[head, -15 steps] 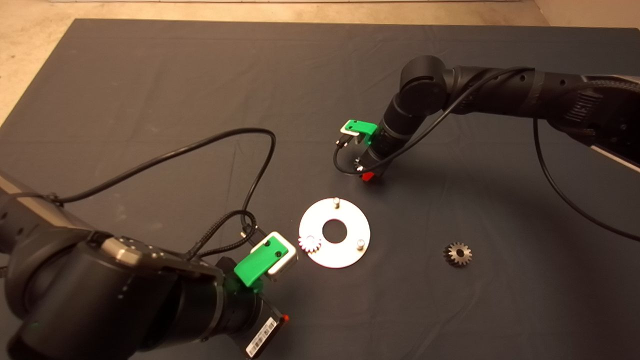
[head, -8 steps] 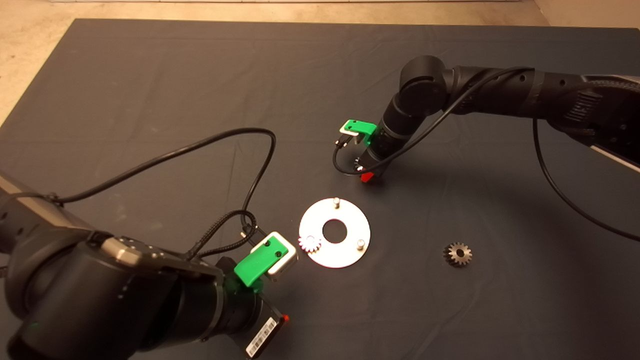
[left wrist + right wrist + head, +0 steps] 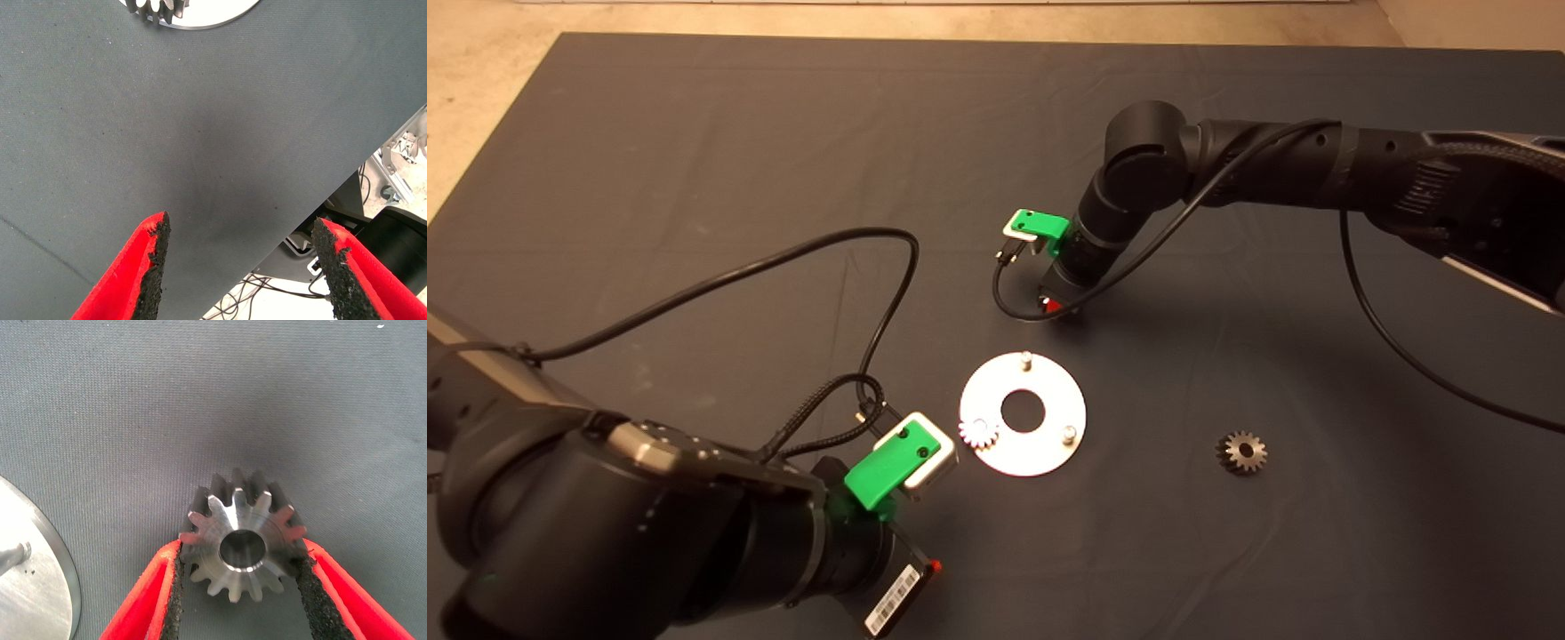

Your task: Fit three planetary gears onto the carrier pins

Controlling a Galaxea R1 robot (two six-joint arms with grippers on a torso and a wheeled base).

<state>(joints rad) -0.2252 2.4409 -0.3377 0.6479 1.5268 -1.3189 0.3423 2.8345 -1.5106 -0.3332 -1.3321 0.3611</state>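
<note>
We look down on a bench covered by a dark mat [image 3: 694, 178]. Near its middle lies a flat silver round plate [image 3: 1040, 449] with a large centre hole and three upright carrier pins. One planetary gear [image 3: 978, 433] already sits on the pin at the plate's left side. The far pin [image 3: 1026, 358] and the near-right pin [image 3: 1067, 434] stand bare. A second, darker gear [image 3: 1241, 452] lies flat on the mat well to the right of the plate.

The right gripper [image 3: 1054, 305] hovers just beyond the plate's far edge. In its wrist view, its jaws pinch a third gear [image 3: 241, 543] by the teeth on both sides, with the plate's rim [image 3: 47, 587] nearby.

The left gripper [image 3: 237, 267] hovers at the near left of the plate, its jaws spread wide over bare mat, holding nothing. The seated gear's teeth [image 3: 157, 8] and the plate's edge show just ahead of it.
</note>
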